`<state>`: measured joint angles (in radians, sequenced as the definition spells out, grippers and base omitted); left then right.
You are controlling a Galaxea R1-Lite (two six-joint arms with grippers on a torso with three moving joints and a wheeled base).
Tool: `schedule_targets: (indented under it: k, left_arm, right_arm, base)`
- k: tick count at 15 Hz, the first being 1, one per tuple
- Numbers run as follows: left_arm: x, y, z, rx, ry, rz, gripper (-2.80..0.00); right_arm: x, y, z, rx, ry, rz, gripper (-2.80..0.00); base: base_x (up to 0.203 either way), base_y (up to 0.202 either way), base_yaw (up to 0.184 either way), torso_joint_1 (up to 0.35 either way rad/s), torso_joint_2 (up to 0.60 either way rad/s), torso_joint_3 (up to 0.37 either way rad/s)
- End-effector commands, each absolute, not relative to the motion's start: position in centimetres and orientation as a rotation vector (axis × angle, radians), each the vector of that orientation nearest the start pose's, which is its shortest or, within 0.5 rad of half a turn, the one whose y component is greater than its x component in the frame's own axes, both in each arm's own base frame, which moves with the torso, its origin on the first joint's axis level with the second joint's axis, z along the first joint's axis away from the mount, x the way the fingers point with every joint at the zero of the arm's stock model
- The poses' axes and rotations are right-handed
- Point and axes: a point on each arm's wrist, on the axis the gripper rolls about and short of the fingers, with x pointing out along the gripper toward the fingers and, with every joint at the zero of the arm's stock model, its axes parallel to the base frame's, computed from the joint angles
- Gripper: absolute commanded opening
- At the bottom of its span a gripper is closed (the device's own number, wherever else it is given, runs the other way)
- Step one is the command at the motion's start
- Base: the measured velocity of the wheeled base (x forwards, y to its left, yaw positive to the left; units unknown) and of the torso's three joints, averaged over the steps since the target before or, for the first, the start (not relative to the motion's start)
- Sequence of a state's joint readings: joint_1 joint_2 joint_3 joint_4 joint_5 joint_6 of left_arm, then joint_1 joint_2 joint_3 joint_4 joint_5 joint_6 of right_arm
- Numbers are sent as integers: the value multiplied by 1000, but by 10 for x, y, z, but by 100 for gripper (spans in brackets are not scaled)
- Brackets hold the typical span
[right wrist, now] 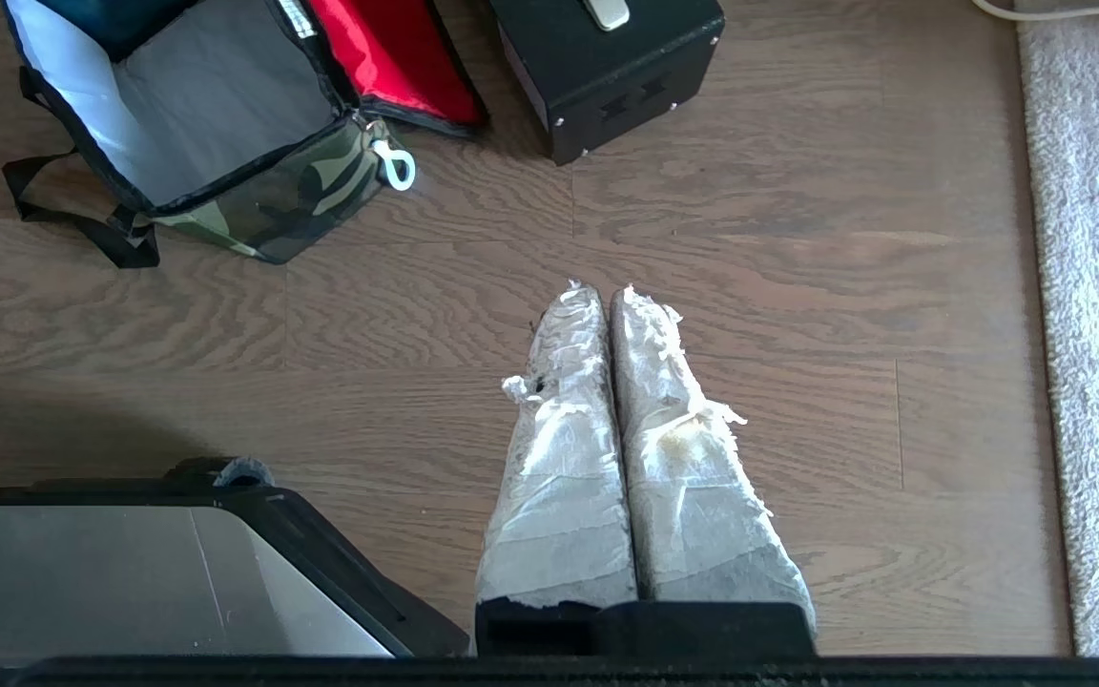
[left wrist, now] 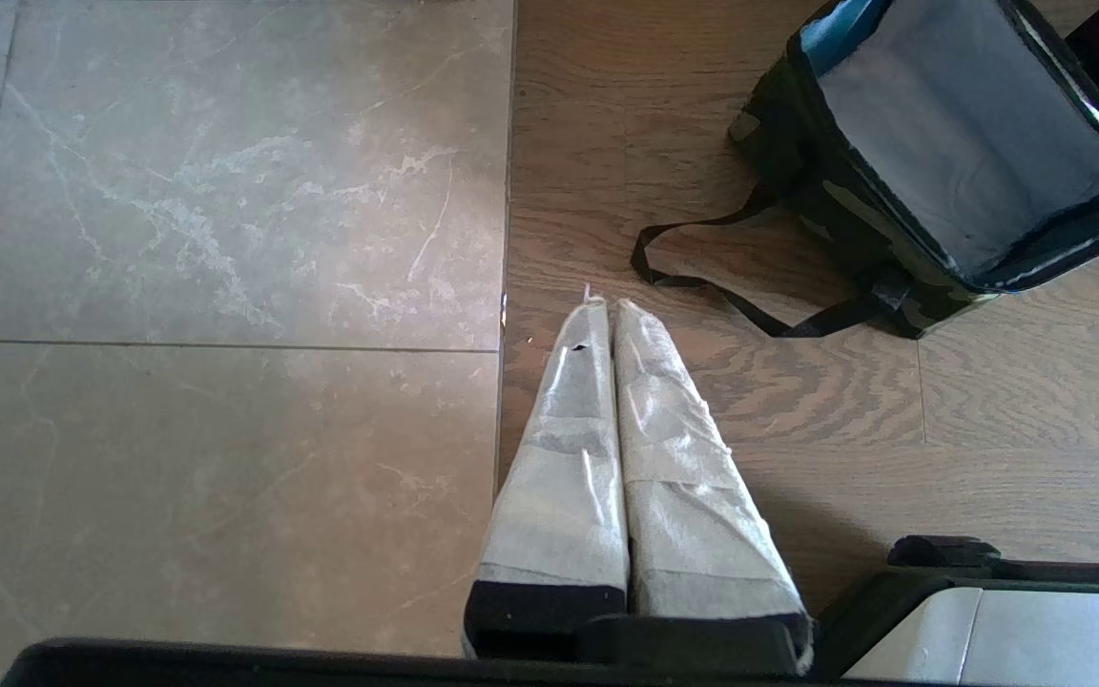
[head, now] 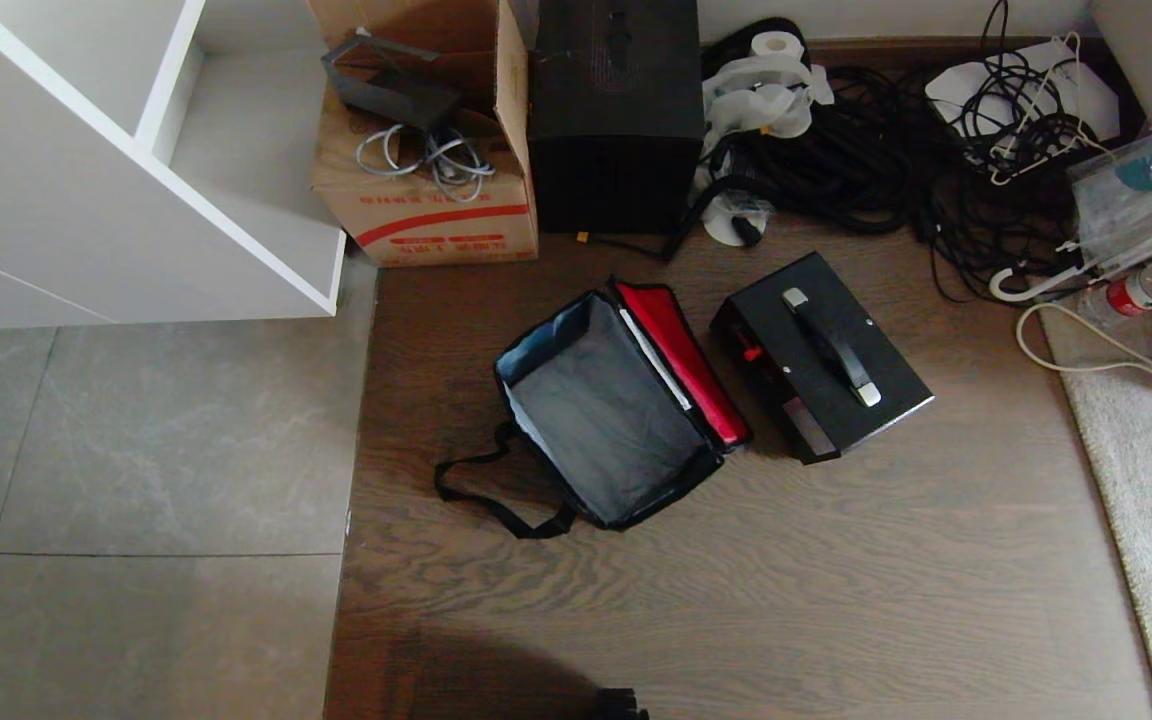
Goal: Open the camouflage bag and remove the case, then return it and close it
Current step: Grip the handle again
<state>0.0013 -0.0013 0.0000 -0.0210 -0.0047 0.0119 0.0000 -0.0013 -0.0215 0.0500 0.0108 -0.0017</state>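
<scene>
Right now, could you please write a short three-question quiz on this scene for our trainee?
1. True or false: the case lies inside the bag.
2. The bag's lid lining is: A blue, B red, C white?
3. Fill in: both tools, left and right, are ____ and hold nothing.

Key: 1 false, it sits on the floor beside the open bag; 2 B; 3 shut.
</scene>
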Motion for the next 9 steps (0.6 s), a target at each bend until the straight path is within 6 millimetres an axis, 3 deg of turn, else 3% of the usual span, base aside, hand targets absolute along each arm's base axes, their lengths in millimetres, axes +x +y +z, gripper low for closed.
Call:
schedule_targets:
  k: [1,9]
  left_arm:
    - [-22,0,75,12,-12,-3,-280]
    - [-22,0,75,12,-12,-3,-280]
  right_arm:
    - [-24,0,76,-1,31,11,-280]
    - [-24,0,76,-1,31,11,-280]
  base:
    - [0,0,0,0,0,0]
    - [0,0,0,0,0,0]
